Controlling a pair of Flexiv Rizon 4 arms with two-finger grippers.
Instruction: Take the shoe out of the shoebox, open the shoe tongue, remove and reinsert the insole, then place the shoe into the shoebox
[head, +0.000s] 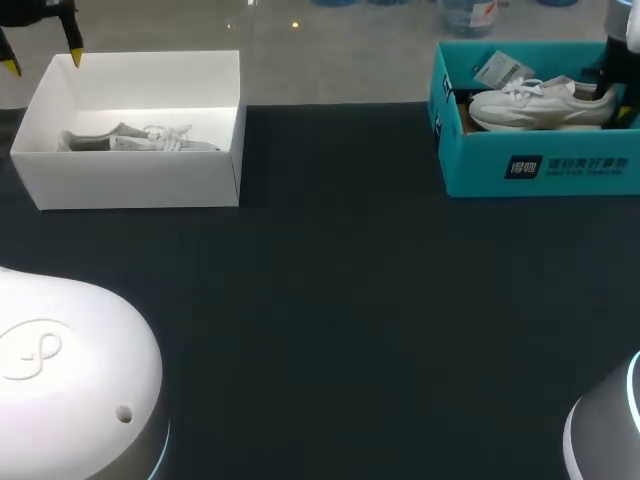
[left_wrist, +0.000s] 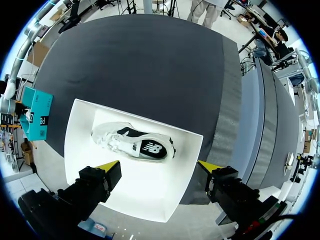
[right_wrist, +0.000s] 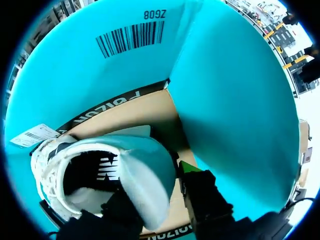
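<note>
Okay, so your right gripper (right_wrist: 154, 182) is down inside the teal shoebox (head: 540, 170), which sits at the far right of the dark table (head: 330, 300). The white shoe (head: 535, 105) lies in that box with its toe towards the middle of the table and its heel at the gripper. In the right wrist view, one finger is inside the shoe's opening and the other is outside against the back. That means you're pinching the heel wall between them. A paper tag (head: 497, 68) lies in the box behind the toe end.

Your left gripper (left_wrist: 159, 165) hangs above the white box (head: 130, 180) at the far left of the table, near its back left corner. Its fingers are spread wide and nothing touches them. A second shoe (left_wrist: 132, 145) stands on its sole in the middle of that box, below and ahead of the yellow tips. The two boxes are well apart.
</note>
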